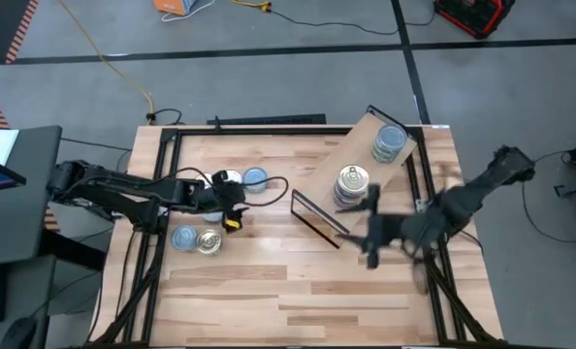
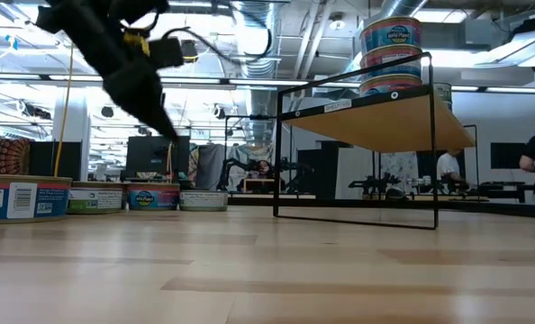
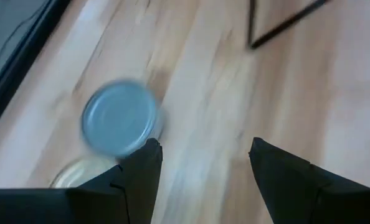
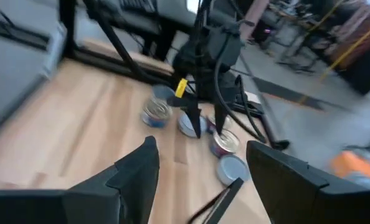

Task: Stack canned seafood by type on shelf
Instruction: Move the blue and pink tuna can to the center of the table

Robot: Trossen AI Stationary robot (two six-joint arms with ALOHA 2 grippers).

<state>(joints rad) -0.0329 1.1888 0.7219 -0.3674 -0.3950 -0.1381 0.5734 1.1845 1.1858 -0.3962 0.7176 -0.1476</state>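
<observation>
The shelf [image 1: 364, 155], a light wood board on a thin black frame, stands at the table's far right. It bears a stack of blue-lidded tins [image 1: 390, 143] and a stack of gold-lidded tins [image 1: 352, 182]. Loose on the table, left of centre, sit a gold tin [image 1: 228, 177] and a blue tin [image 1: 255, 178], and nearer the front another blue tin [image 1: 183, 237] and gold tin [image 1: 208, 242]. My left gripper [image 3: 203, 146] hangs open over bare wood beside the blue tin [image 3: 118, 117]. My right gripper [image 4: 200, 146] is open in the air near the shelf's front corner [image 1: 366, 237], facing the left arm.
A black rail frame [image 1: 162, 145] runs round the tabletop's edges. The shelf's thin black legs [image 2: 358, 211] stand on the wood at the right. Bare wood lies along the near half of the table [image 1: 298, 301]. People and equipment show in the room behind.
</observation>
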